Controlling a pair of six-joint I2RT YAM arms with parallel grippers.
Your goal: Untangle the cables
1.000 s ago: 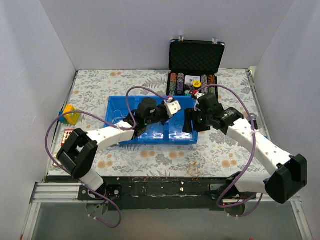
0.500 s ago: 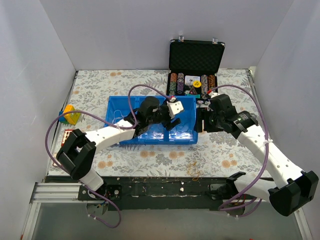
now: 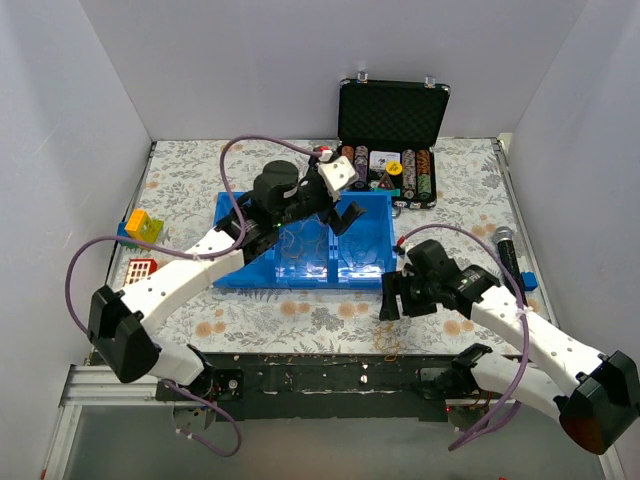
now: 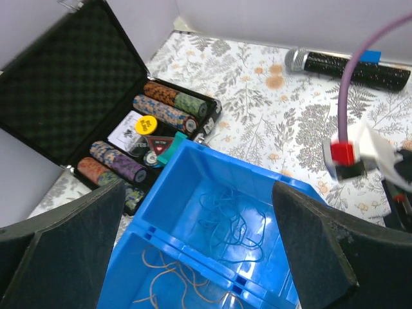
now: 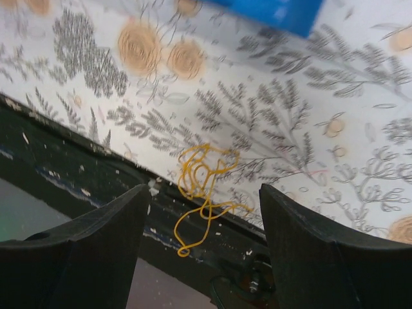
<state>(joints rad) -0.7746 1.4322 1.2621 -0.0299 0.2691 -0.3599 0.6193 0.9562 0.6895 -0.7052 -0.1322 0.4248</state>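
Note:
The cables lie apart. A bluish cable is loose in one compartment of the blue bin, and a tan cable lies in the compartment beside it. They show as pale loops from above. My left gripper hangs open above the bin with nothing between its fingers. A yellow cable lies bunched at the table's near edge, one loop hanging over the black rail. My right gripper is open above it, apart from it, low near the front edge. The yellow cable lies just in front of it.
An open black case of poker chips stands behind the bin, also in the left wrist view. A black microphone lies at the right. A yellow-green block and a red grid piece sit at the left. The black rail borders the front.
My left gripper has opened and risen back from the bin. The right arm swung from the bin's right side down to the table's near edge, over the yellow cable.

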